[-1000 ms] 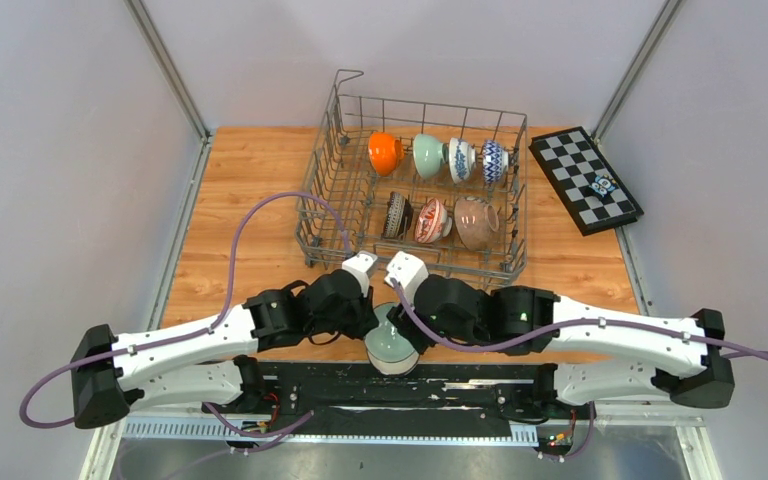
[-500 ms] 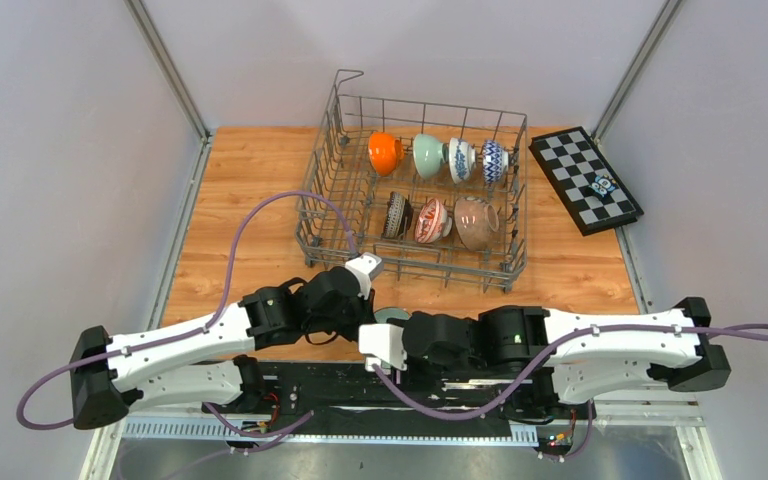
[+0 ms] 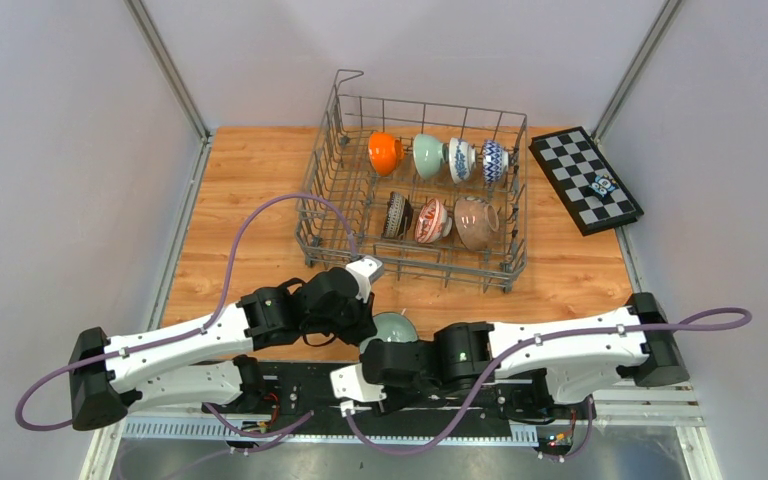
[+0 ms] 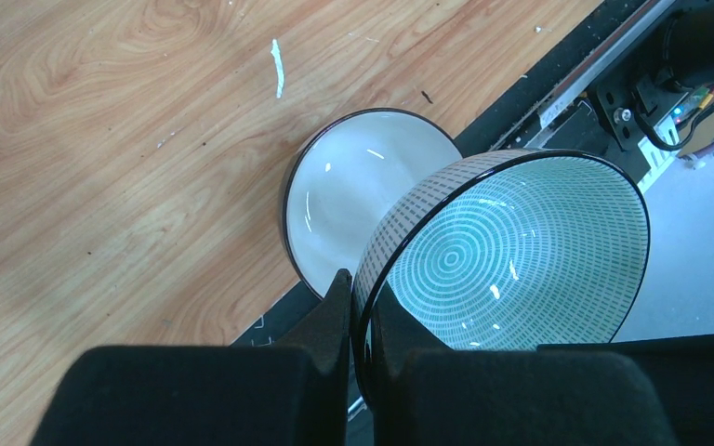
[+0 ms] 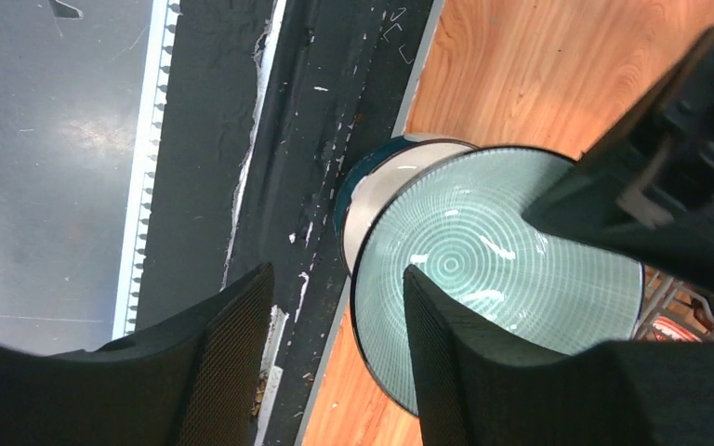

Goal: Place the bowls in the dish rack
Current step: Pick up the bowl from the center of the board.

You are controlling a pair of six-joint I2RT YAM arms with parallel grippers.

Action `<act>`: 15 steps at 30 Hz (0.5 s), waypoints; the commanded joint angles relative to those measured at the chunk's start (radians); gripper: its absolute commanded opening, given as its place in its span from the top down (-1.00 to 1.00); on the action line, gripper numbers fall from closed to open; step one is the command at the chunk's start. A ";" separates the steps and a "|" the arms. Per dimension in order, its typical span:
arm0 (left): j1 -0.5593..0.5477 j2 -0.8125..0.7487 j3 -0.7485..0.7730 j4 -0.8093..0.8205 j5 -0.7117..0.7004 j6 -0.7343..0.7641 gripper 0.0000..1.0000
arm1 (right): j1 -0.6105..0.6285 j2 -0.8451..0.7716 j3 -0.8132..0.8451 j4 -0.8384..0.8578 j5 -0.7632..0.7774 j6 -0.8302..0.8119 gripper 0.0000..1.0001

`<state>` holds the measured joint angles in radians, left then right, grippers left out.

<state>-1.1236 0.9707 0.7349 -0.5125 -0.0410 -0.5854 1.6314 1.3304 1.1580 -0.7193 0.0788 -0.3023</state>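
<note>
The left gripper (image 4: 361, 290) is found clamped on the rim of the green bowl (image 4: 511, 251), which is tilted and lies short of the dish rack (image 3: 430, 265), on the arms' side. A second bowl (image 4: 344, 200) is noted beneath it, apparently resting at the table (image 4: 102, 139) edge. The right gripper (image 5: 335, 279) is found with fingers apart and the green bowl's rim between them, farther from the rack. Seven racked bowls (image 3: 427, 155) are counted.

A grey wire dish rack (image 3: 322, 200) was set on the far part of the wooden table (image 3: 250, 180), and seven bowls (image 3: 427, 155) were stood on edge in it, four in the back row and three in front. A pale green bowl (image 3: 395, 326) was seen at the tip of the left gripper (image 3: 372, 322) by the near edge, with the right arm (image 3: 560, 345) stretched low beside it.
</note>
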 commanded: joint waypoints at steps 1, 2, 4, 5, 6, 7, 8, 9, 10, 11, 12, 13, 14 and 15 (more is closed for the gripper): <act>-0.005 -0.026 0.044 0.030 0.031 0.007 1.00 | 0.024 0.085 0.070 -0.090 0.039 -0.034 -0.08; -0.007 -0.027 0.044 0.028 0.033 0.007 1.00 | 0.025 0.105 0.087 -0.108 0.052 -0.028 -0.04; -0.006 -0.023 0.044 0.024 0.034 0.011 1.00 | 0.027 0.141 0.111 -0.135 0.084 -0.023 0.02; -0.005 -0.023 0.044 0.022 0.033 0.012 1.00 | 0.030 0.155 0.119 -0.143 0.097 -0.022 0.03; -0.005 -0.023 0.043 0.020 0.033 0.011 1.00 | 0.031 0.166 0.128 -0.152 0.108 -0.020 0.05; -0.005 -0.023 0.042 0.020 0.033 0.012 1.00 | 0.032 0.176 0.134 -0.159 0.119 -0.018 0.07; -0.005 -0.023 0.041 0.016 0.031 0.013 1.00 | 0.034 0.183 0.141 -0.166 0.131 -0.016 0.09; -0.006 -0.024 0.041 0.012 0.030 0.015 1.00 | 0.034 0.189 0.146 -0.170 0.145 -0.014 0.11; -0.006 -0.025 0.041 0.010 0.028 0.014 1.00 | 0.037 0.194 0.152 -0.175 0.156 -0.013 0.12; -0.007 -0.026 0.041 0.007 0.027 0.014 1.00 | 0.039 0.199 0.157 -0.182 0.169 -0.011 0.13; -0.006 -0.027 0.042 0.004 0.027 0.014 1.00 | 0.040 0.206 0.164 -0.188 0.179 -0.009 0.14; -0.006 -0.028 0.043 0.003 0.028 0.014 1.00 | 0.042 0.212 0.172 -0.198 0.187 -0.009 0.15; -0.005 -0.028 0.043 0.001 0.028 0.016 1.00 | 0.043 0.221 0.178 -0.204 0.197 -0.006 0.17; -0.005 -0.027 0.044 -0.001 0.028 0.017 1.00 | 0.045 0.228 0.184 -0.209 0.201 -0.005 0.19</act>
<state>-1.1236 0.9676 0.7349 -0.5297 -0.0288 -0.5751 1.6543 1.5314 1.2957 -0.8593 0.2138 -0.3115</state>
